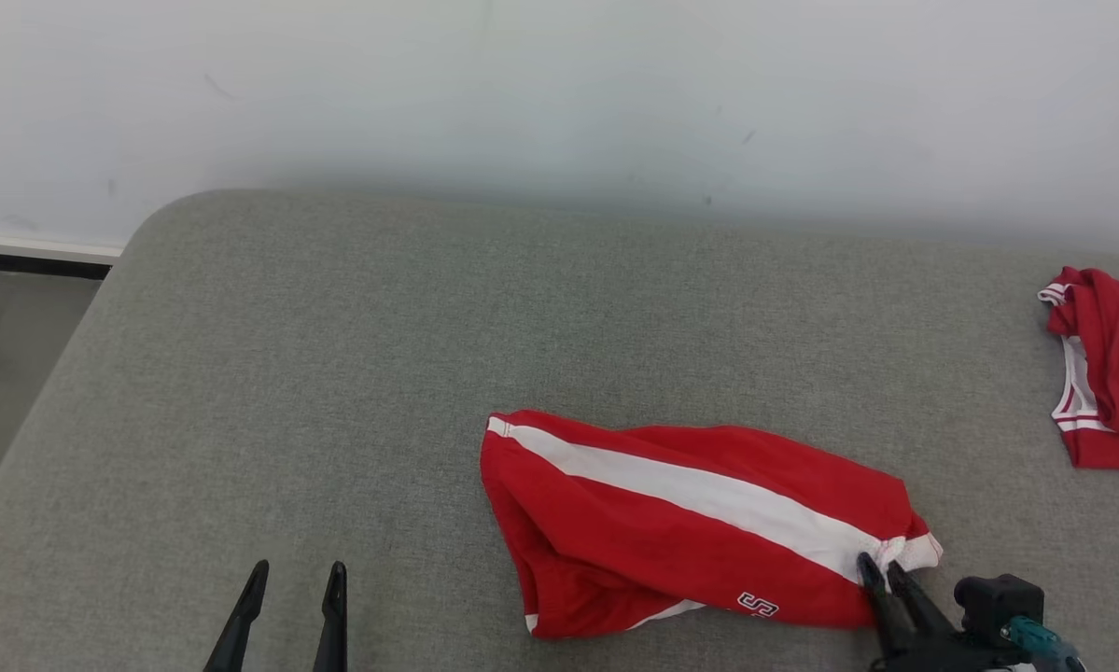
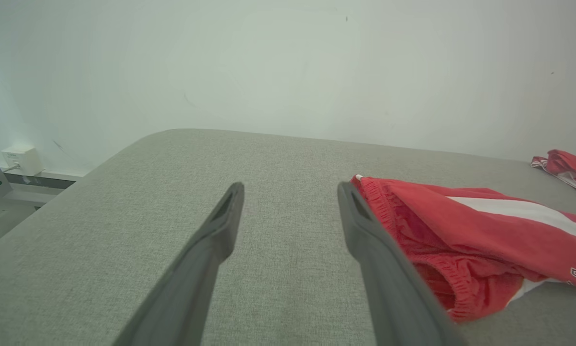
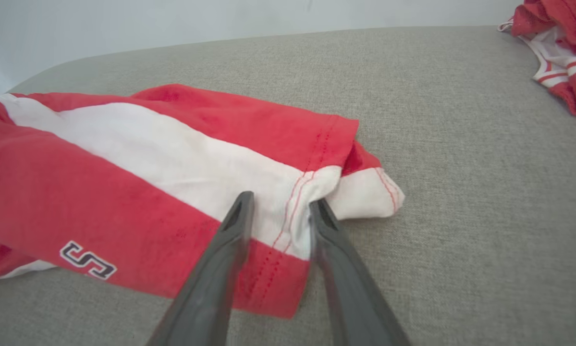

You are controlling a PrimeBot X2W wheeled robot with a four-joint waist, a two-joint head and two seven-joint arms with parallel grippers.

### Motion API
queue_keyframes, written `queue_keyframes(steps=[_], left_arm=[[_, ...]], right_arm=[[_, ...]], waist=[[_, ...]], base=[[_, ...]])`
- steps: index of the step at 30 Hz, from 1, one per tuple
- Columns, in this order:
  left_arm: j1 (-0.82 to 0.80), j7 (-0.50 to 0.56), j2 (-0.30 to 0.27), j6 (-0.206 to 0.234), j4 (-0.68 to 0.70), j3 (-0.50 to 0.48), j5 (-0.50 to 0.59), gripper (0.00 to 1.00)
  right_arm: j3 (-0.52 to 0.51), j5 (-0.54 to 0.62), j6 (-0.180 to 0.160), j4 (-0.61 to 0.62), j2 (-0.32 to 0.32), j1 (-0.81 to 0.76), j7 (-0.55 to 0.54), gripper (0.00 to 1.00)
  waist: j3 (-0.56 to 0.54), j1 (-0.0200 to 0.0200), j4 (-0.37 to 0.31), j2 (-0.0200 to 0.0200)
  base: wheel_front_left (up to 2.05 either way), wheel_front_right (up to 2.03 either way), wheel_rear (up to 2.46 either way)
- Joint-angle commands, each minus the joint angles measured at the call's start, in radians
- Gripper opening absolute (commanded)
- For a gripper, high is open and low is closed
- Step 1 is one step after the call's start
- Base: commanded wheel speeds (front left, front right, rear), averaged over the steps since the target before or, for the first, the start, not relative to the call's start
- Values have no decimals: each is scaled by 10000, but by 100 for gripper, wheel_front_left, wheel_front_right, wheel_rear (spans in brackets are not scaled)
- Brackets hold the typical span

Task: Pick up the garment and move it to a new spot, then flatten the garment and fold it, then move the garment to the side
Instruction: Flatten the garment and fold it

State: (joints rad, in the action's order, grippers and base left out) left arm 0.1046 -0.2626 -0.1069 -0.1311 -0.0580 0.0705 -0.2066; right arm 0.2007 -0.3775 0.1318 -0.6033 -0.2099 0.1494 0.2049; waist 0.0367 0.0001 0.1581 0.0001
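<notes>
Shorts [image 1: 690,523] in red with a white side stripe lie rumpled near the front of the grey worktop [image 1: 335,373], waistband [image 2: 403,240] to the left and leg hem [image 3: 292,211] to the right. The right hand [image 1: 881,571] sets its narrowly parted fingers astride that hem, apparently choosing a stitched edge that will bear a lift to a new spot. The left hand [image 1: 293,574] hovers spread over bare fabric just beside the waistband, seemingly placed to take the other end, while a second red garment [image 1: 1110,373] lies well apart at the far right.
</notes>
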Motion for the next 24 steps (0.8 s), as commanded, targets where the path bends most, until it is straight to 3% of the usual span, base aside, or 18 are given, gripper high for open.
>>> queue_keyframes(steps=[1, 10, 24], left_arm=[[-54, -29, 27, 9, -46, 7, -43, 100], [140, -29, 124, 9, -134, -141, -12, 100], [287, -29, 233, 9, -211, -209, -42, 100]], right_arm=[[49, -68, -27, -137, -90, 184, 159, 0], [343, 131, -27, 423, -190, 680, 603, 0], [1323, 352, -27, 4092, -1392, -1511, 602, 0]], waist=[[36, -1, 82, -1], [-233, -1, -326, -1], [-528, -1, -1361, -1]], base=[[0, 0, 0], [0, 0, 0], [0, 0, 0]])
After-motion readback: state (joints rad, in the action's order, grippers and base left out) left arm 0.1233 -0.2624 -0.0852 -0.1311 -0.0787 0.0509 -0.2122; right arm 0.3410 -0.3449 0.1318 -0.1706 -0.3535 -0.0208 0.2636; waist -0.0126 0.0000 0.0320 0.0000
